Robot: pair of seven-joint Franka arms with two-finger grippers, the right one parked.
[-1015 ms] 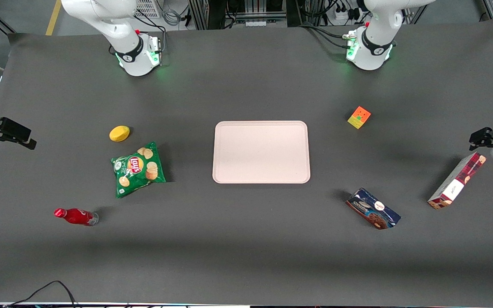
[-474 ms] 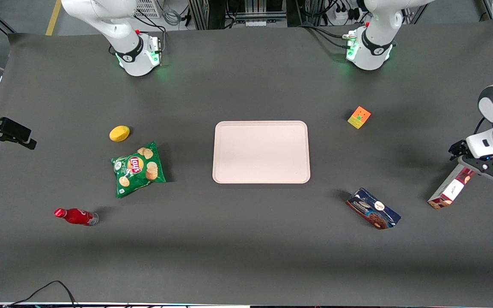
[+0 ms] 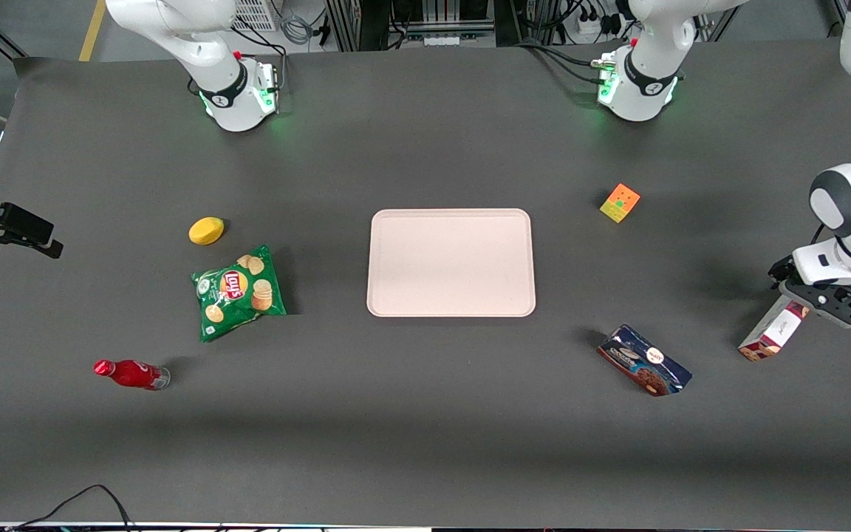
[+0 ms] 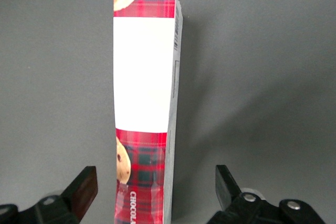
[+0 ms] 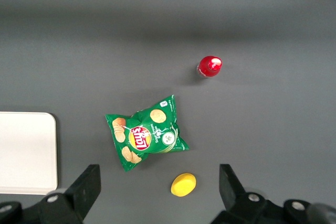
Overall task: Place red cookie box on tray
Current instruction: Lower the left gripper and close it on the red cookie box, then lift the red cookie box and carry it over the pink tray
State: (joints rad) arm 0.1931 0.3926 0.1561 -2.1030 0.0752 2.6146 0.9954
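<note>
The red cookie box [image 3: 769, 338] lies flat near the working arm's end of the table, a dark red plaid box with a white label patch. My left gripper [image 3: 814, 301] hangs over the box end that is farther from the front camera and hides it. In the left wrist view the box [image 4: 142, 77] runs lengthwise between the two fingers of the gripper [image 4: 156, 182], which is open with a gap on each side of the box. The pale pink tray [image 3: 451, 216] lies in the middle of the table with nothing on it.
A dark blue cookie package [image 3: 643, 360] lies between the tray and the box, nearer the front camera. A coloured cube [image 3: 620, 202] sits farther back. Toward the parked arm's end lie a green chips bag [image 3: 239, 292], a yellow lemon [image 3: 206, 230] and a red bottle [image 3: 130, 374].
My left arm has come in from the table's end and moved over the red cookie box, covering more of it. The box itself has not moved.
</note>
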